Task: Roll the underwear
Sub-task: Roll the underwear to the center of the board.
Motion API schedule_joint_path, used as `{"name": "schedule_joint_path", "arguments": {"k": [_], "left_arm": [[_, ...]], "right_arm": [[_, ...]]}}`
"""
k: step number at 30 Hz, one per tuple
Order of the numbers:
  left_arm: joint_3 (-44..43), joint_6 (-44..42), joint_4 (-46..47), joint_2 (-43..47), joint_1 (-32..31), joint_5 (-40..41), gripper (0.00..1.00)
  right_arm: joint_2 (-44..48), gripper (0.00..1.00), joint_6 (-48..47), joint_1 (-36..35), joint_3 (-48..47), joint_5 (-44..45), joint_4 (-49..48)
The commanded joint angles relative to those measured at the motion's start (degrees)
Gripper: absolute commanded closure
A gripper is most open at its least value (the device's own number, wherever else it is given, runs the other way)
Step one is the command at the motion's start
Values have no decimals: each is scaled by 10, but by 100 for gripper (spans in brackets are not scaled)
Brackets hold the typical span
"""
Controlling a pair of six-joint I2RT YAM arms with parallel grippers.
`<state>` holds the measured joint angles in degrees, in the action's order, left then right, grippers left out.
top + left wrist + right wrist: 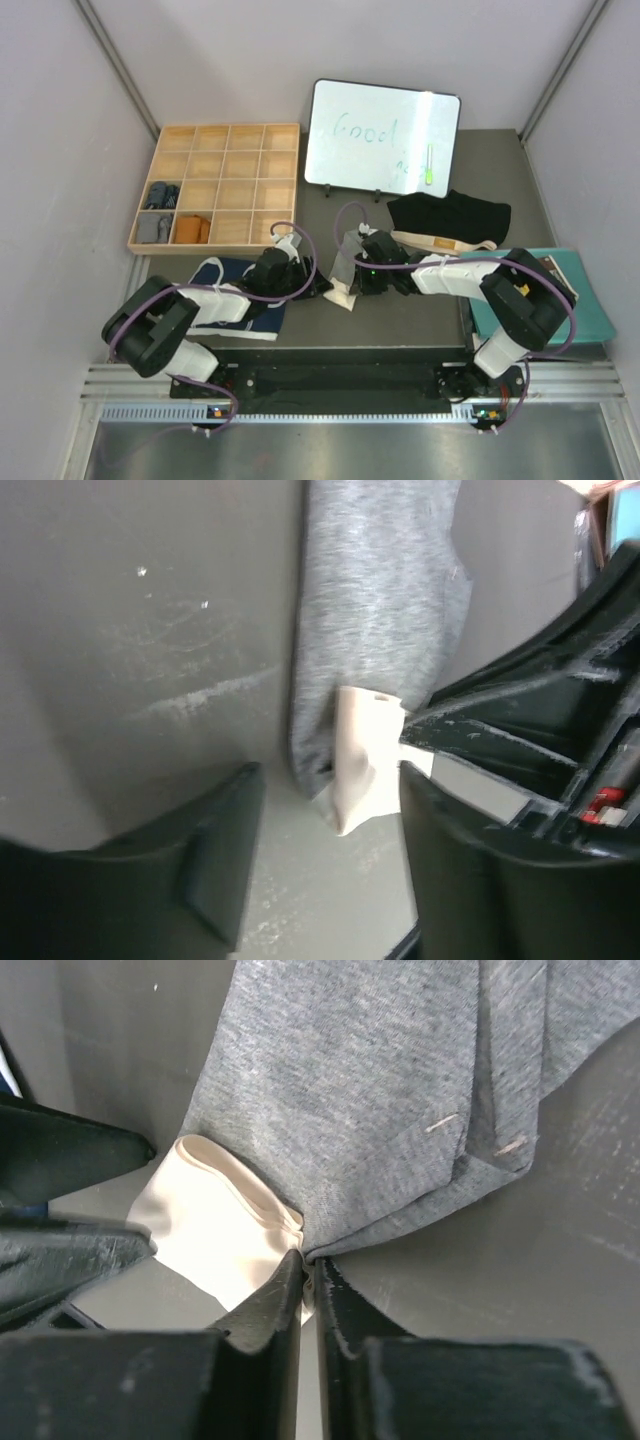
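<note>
The grey underwear [343, 266] lies at the table's middle, its cream waistband [340, 297] toward the near side. My right gripper [308, 1272] is shut on the grey underwear [400, 1090], pinching its edge where the grey cloth meets the waistband [215, 1220]. My left gripper [330, 850] stands open just short of the waistband [360, 765]; the band's tip points into the gap, touching neither finger. Seen from above, the left gripper [312, 285] and the right gripper [354, 276] meet at this piece. The navy underwear [228, 302] lies under the left arm. The black underwear [450, 216] lies spread behind the right arm.
A wooden compartment tray [215, 185] stands at the back left, with rolled grey cloths [160, 195] and an orange one [190, 230] in its left cells. A whiteboard [380, 138] leans at the back. A teal box [590, 305] sits at the right edge.
</note>
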<state>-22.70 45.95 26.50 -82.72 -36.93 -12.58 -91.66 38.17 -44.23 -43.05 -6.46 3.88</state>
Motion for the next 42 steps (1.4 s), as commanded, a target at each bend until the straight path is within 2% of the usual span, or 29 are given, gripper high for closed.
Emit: {"name": "schedule_joint_path", "arguments": {"k": [1,6,10,13,14,16,18,19,20,21,23,29,33,36,42], "left_arm": [[-3,-26,-19,9,-2,11,35],[-20,-35,-16,-36,-2,-1,35],[-27,-34,0,-61,-2,-3,39],[-31,-34,11,-80,-2,1,51],[-31,-33,14,-89,-2,1,63],[-37,-32,17,-96,-2,-2,76],[-44,-31,11,-104,-2,-10,89],[-46,-30,-3,-104,-2,-11,93],[-49,-31,-13,-104,-2,-14,96],[-54,-29,-23,-103,-2,-14,100],[-57,-27,-64,-96,-2,-15,100],[-61,-17,-193,-61,-2,-42,100],[-55,-15,-253,-39,-2,-65,100],[-37,-6,-263,-19,-1,-76,100],[-24,11,-286,12,-2,-93,100]], "right_arm": [[-39,96,-12,5,-6,39,37],[-48,97,-17,4,-15,37,41],[-48,98,-21,5,-14,36,40],[-44,97,-26,5,-10,36,35],[-42,97,-31,5,-7,35,32],[-35,95,-37,5,-6,34,33],[-16,89,-49,5,-5,33,39],[-7,84,-52,5,-5,35,43],[12,69,-60,4,-3,40,46],[23,63,-65,2,-2,47,58],[44,50,-87,-28,-3,85,66],[97,35,-123,-156,27,235,35],[111,33,-135,-256,53,313,-19],[110,32,-147,-313,56,380,-33],[90,32,-188,-399,54,475,-72]]}}
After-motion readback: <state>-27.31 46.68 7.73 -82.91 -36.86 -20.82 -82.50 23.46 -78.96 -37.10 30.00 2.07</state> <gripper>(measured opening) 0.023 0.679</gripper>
